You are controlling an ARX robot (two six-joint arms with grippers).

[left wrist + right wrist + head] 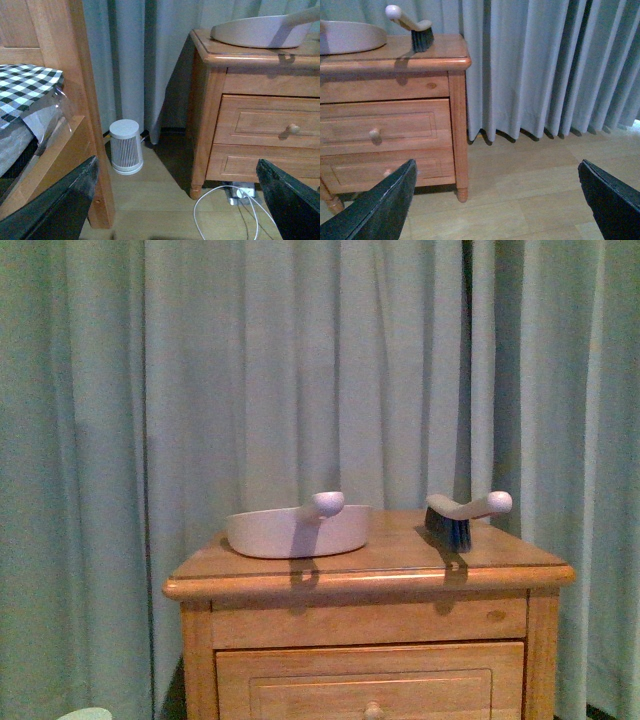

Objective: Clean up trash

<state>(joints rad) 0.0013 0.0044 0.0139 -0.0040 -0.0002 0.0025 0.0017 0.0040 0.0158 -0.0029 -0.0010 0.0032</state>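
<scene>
A honey-coloured wooden nightstand (400, 552) with two drawers stands against pale blue-grey pleated curtains (300, 370). On its top sit a shallow white plastic dustpan (298, 531) with a rounded handle, and towards the other end, well apart from it, a small hand brush (457, 517) with a white handle and dark bristles, standing on its bristles. Each throws a shadow over the front edge of the top.

In the left wrist view, a small white cylindrical appliance with a slatted grille (125, 147) stands on the light wooden floor (160, 200) between the nightstand and a wooden bed frame (75, 75). A green-and-white checked cloth (25, 85) lies on the bed over a sheet of clear plastic (57, 107). A white cable (212, 207) loops on the floor by the nightstand's leg, running to a plug block (242, 192) half hidden beneath it. The upper drawer has a round wooden knob (292, 129).

The left gripper (176, 167) hangs low over the floor with its dark fingers spread wide and nothing between them. The right gripper (497, 165), near the other side of the nightstand, is spread just as wide and also holds nothing.

The crumpled white tissue wad does not show in any view. A pale green rounded thing (85, 713) at the front view's lower corner is cut off and cannot be made out.
</scene>
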